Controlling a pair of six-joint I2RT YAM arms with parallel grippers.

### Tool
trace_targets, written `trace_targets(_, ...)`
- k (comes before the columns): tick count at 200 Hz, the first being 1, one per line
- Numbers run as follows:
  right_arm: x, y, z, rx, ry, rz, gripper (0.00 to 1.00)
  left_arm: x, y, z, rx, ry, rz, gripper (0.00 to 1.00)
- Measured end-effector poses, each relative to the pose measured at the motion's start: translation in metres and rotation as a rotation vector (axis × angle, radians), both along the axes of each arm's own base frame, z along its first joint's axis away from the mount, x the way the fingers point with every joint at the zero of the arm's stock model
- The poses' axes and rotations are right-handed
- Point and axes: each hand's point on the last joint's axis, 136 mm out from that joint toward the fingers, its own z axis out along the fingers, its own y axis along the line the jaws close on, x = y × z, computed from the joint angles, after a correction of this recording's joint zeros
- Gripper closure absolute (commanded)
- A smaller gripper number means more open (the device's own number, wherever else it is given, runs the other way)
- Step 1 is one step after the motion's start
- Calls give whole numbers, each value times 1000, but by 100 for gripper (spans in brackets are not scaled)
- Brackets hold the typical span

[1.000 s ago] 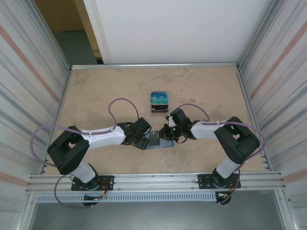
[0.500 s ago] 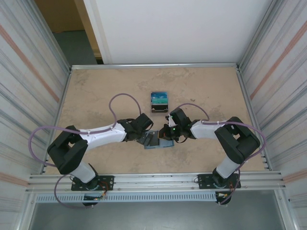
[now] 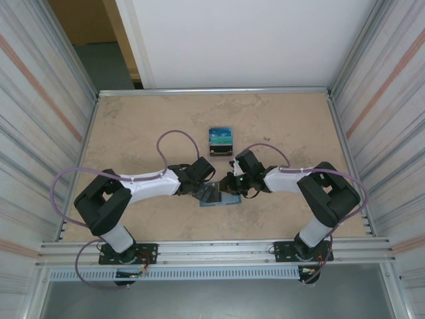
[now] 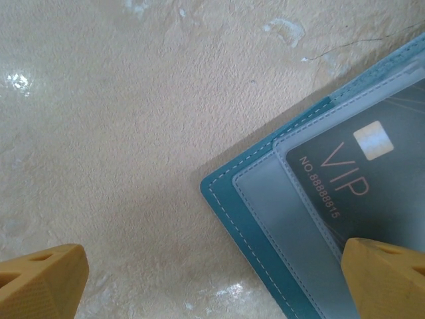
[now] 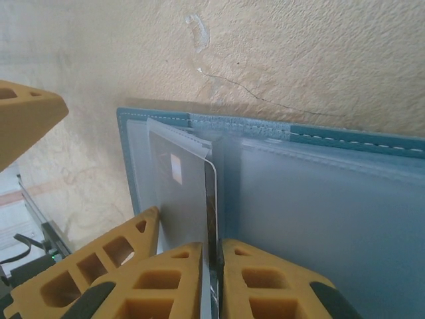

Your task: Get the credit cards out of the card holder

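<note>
Beige stone-look table (image 3: 133,133): your largest item, with both arms reaching in from the bottom of the overhead frame.

Card holder (image 3: 224,200): teal bifold, lying open and flat just below the centre of the overhead frame, between the two wrists.

Left gripper (image 4: 212,282): fingers spread wide and holding nothing. It is poised over the holder's stitched corner at the lower right of its wrist frame. Whether the right-hand finger touches the pocket you cannot tell.

Right gripper (image 5: 212,252): at bottom centre of its wrist frame, fingers drawn almost together and clamped on the edge of a credit card.

Small stand (image 3: 220,141): dark base, blue-teal top. It sits above the holder in the overhead frame, apart from it.

Credit card (image 5: 178,193): dark grey face with a chip, tilted up out of the holder's left pocket, one edge running down between the right pads.

VIP card (image 4: 362,179): dark, lying behind a clear pocket at the right of the left wrist frame. Whether it is the same card you cannot tell.

Step in hand, as you may judge it: one card is being extracted, gripped and partly raised but not yet free.

Next move: draw the card out along the pocket's mouth, keeping it flat to the pads so it does not twist. The holder looks light and may drag along, so bring the spread left gripper down on its free corner to pin it first.
</note>
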Motion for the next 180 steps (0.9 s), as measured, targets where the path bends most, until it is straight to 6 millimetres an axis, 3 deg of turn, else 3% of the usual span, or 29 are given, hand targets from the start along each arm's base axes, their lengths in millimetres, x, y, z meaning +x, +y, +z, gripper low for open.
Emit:
trace_targets(64, -1, -3, -2, 29, 5, -7, 96, 0, 1, 0, -1, 4, 3, 2)
trace_targets(180, 2, 2, 2, 71, 0, -13, 89, -1, 1, -1, -3, 13, 1, 3)
